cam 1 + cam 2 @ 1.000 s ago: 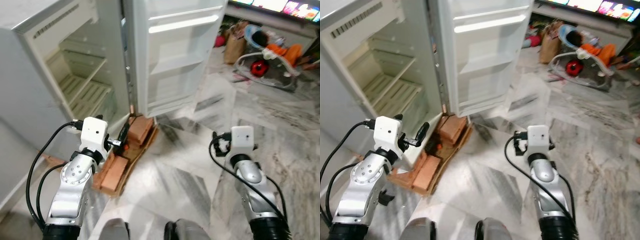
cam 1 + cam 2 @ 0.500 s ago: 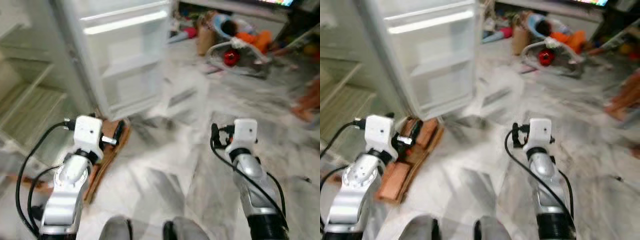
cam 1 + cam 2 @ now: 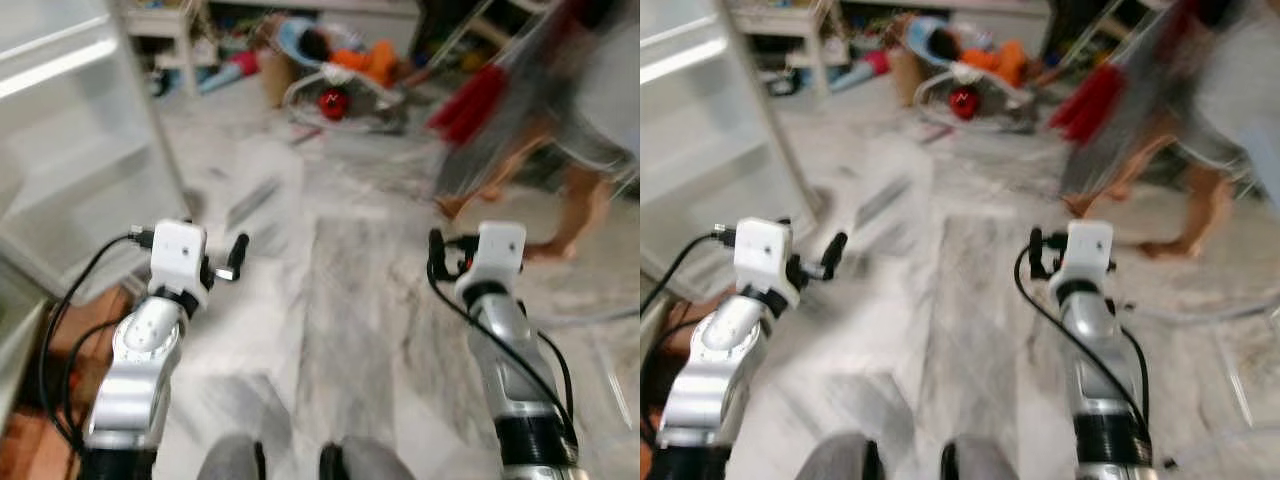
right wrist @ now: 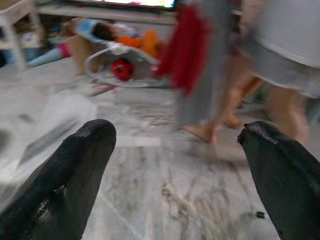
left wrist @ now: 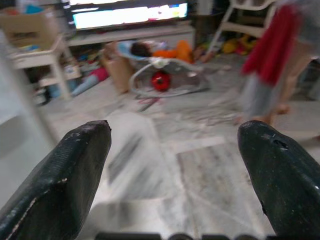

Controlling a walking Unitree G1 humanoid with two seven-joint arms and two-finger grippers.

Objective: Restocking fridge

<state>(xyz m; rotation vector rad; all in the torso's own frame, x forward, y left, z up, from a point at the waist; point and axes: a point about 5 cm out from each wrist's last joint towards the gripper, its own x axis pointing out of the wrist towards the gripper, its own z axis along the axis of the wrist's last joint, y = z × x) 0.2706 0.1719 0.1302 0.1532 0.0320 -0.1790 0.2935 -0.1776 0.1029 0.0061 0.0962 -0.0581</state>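
The white fridge door (image 3: 70, 150) stands open at the left edge of the head view, its shelves bare. My left gripper (image 3: 236, 256) is held out over the marble floor, open, with nothing between its black fingers (image 5: 60, 185). My right gripper (image 3: 437, 254) is held out at the same height on the right, also open and holding nothing, its fingers (image 4: 65, 180) spread wide. The whole picture is blurred by motion.
A person (image 3: 580, 110) in grey shorts walks across the far right beside a red cloth (image 3: 470, 100). A baby bouncer (image 3: 335, 80) with a child in orange sits at the back, near a small white table (image 3: 165, 25). Bricks (image 3: 30, 440) lie at lower left.
The camera has swung right: the fridge has slid to the left edge and the living room with a walking person has come into view. Both grippers keep their pose.
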